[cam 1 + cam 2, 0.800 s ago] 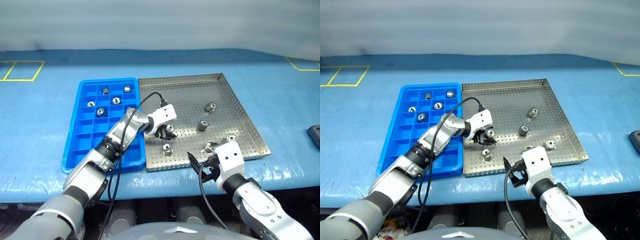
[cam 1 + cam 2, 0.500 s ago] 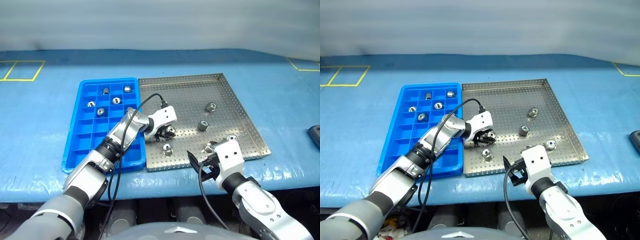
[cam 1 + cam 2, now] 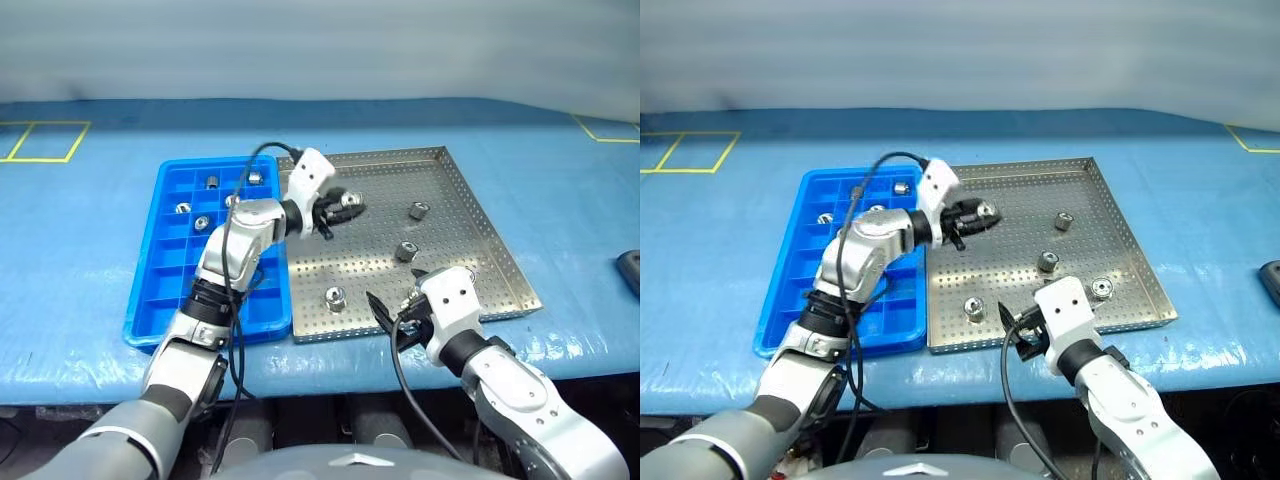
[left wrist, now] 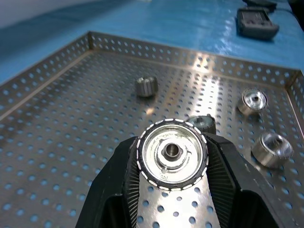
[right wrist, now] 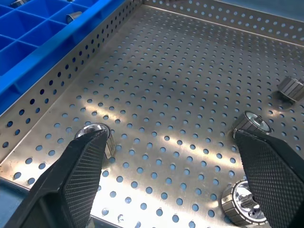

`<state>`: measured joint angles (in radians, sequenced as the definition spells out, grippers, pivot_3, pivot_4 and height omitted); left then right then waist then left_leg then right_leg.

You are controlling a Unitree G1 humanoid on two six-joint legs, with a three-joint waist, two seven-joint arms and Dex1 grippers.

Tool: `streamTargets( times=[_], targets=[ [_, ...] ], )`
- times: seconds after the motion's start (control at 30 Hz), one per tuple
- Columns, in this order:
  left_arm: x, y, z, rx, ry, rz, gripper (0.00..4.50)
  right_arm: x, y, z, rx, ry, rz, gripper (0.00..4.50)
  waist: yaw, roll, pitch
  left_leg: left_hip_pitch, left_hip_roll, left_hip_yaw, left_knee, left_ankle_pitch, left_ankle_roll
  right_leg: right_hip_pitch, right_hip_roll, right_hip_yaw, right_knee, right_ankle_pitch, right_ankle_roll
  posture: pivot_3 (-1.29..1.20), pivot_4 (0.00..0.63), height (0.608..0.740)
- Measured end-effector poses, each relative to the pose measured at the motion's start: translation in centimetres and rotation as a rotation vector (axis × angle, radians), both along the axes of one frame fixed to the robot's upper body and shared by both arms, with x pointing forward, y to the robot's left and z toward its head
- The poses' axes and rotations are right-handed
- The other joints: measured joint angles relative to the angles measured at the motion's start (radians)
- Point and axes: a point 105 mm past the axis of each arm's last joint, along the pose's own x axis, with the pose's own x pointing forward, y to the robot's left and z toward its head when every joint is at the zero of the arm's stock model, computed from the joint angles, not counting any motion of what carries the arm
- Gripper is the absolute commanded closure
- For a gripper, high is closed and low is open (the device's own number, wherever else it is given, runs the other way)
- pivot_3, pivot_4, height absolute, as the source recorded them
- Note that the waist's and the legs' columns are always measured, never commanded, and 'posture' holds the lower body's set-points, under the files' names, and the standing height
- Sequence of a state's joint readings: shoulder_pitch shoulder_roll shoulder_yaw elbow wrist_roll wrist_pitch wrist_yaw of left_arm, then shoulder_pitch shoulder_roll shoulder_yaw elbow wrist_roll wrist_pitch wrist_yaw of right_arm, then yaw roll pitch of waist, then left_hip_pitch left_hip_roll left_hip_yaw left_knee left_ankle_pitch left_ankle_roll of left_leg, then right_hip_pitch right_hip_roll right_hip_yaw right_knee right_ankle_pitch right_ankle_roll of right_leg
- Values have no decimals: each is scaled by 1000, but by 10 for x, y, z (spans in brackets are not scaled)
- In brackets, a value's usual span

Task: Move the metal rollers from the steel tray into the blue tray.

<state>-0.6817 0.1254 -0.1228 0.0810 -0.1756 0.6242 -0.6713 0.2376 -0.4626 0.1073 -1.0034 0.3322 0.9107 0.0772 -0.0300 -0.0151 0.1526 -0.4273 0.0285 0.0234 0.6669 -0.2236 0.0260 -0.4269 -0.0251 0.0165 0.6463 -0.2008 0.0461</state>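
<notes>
Your left end effector [image 3: 340,207] is clenched on one metal roller [image 4: 171,154], held above the steel tray [image 3: 455,195] beside the blue tray [image 3: 160,290]. Your right end effector [image 5: 180,180] is released over the steel tray's near edge.

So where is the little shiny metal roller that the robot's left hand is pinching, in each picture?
Left eye view: small silvery metal roller, up over the big square holey steel tray, far-left part.
Right eye view: same spot.
Left wrist view: face-on, pinched in the left gripper.
Right wrist view: not in it.
Shared landmark: the steel tray.
</notes>
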Motion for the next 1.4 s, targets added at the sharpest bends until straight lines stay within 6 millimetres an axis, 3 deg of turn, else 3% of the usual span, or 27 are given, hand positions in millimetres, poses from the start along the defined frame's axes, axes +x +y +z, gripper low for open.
streamTargets(
  times=[0.3,0.43,0.63,0.93,1.17,1.3,1.4],
  targets=[
    [1,87,19,-75,-125,462,2820,26,30,12,-31,-30,223,0,49,-1,0,0,-1,0,0,1,1,1,0,0,-1,2,2,198,150,740],
    [-10,125,8,-6,-142,674,2820,36,48,12,-50,-25,327,0,78,-1,0,0,-1,-1,-1,1,1,1,-1,-1,-2,2,2,251,150,740],
    [-25,162,-10,109,-135,907,2820,40,70,8,-48,-17,435,0,124,-2,0,-1,-1,-1,0,1,1,1,-1,-2,-2,1,-1,297,150,740],
    [-34,170,-38,197,-54,970,2820,36,86,3,-45,-8,515,0,159,-3,0,-1,-1,-2,0,1,1,1,-1,-3,-2,0,-4,294,150,740],
    [-34,177,-62,259,51,1009,2820,33,84,-1,-41,7,501,0,158,-3,0,-2,-1,-2,0,1,1,0,-2,-3,-2,0,-4,253,150,740],
    [-34,178,-62,275,56,1015,2820,30,80,-3,-38,11,480,0,154,-3,0,-1,0,-1,0,1,1,0,-2,-3,-2,-1,-4,250,150,740],
    [-34,177,-63,275,65,1007,1834,31,78,-1,-38,1,464,0,150,-3,0,-1,0,-1,0,1,1,0,-2,-3,-2,0,-5,238,150,740]
  ],
)
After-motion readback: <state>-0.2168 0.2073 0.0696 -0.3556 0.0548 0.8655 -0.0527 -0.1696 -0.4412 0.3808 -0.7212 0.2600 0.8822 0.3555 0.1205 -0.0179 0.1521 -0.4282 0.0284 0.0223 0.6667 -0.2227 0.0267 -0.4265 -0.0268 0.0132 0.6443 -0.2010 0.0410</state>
